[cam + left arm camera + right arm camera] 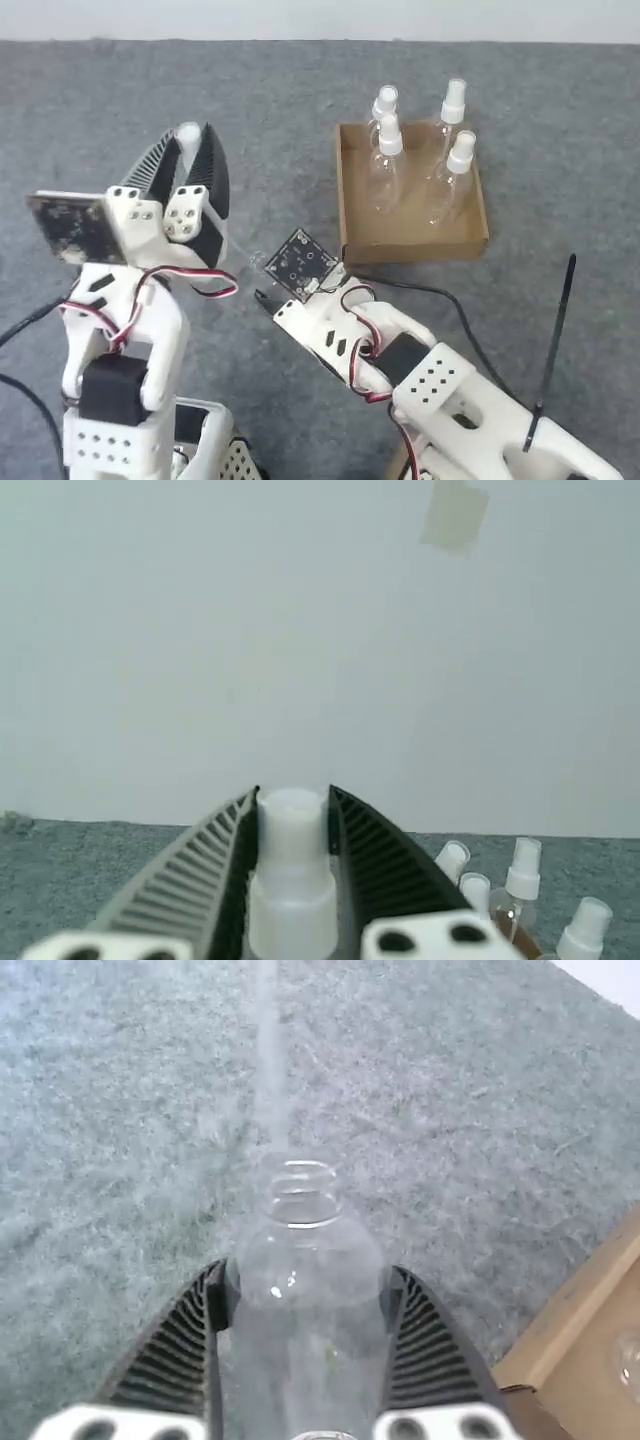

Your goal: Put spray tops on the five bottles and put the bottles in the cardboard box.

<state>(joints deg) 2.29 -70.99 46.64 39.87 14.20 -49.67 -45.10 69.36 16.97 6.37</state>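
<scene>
Left gripper (pixel 293 798): I see it narrowed onto a white spray top (pixel 292 870), which is pinched between both fingers.
Right gripper (pixel 307 1278): closed around a clear bottle (pixel 300 1225) — the threaded neck is open and has no top.
Right wrist view: grey carpet (pixel 120 1110) lies under that bottle, with a box corner beside it.
High view: the cardboard box (pixel 412 245) sits beyond the right arm — four topped bottles (pixel 388 160) are inside it.
</scene>
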